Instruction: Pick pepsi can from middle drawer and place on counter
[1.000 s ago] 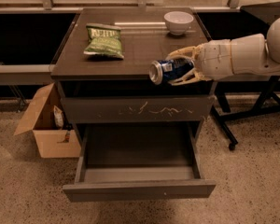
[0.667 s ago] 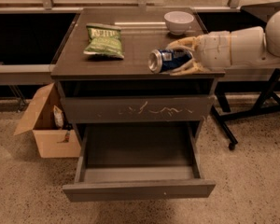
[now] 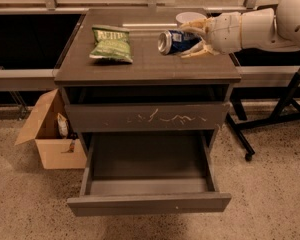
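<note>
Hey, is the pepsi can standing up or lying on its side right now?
On its side. The pepsi can points its silver end left, clamped in the gripper over the counter, right rear.

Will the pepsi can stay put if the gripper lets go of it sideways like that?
Probably not: the pepsi can lies on its side in the gripper over the counter, so it may roll. Its smooth shell looks rigid, perhaps slippery.

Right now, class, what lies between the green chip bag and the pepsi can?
Only bare counter, as the camera view shows. The green chip bag lies apart from the pepsi can, which the pincer grips.
</note>
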Tool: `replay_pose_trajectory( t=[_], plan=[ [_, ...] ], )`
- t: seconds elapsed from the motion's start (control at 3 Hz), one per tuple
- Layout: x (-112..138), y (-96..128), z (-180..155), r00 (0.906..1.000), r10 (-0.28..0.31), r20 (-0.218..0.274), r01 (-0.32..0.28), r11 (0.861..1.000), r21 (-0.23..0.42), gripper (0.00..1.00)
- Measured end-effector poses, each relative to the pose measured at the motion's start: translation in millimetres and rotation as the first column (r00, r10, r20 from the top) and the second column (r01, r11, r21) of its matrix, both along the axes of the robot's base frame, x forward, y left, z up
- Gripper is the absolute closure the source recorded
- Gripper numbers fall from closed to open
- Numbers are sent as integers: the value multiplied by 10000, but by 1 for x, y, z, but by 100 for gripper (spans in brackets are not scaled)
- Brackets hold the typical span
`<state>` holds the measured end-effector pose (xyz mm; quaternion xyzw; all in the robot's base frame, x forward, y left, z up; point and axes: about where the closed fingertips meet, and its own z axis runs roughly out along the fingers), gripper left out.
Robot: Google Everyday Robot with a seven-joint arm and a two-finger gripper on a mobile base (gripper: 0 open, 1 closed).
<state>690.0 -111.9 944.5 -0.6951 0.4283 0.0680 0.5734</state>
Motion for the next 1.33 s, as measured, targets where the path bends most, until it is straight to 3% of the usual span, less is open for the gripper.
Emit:
replay_pose_trajectory(
  t=[0.33, 1.33],
  plan=[
    [3, 3, -1, 10000, 13, -25, -13, 9999, 102, 100],
    [67, 14, -30, 9917, -127, -1281, 216, 9974, 687, 100]
  ],
)
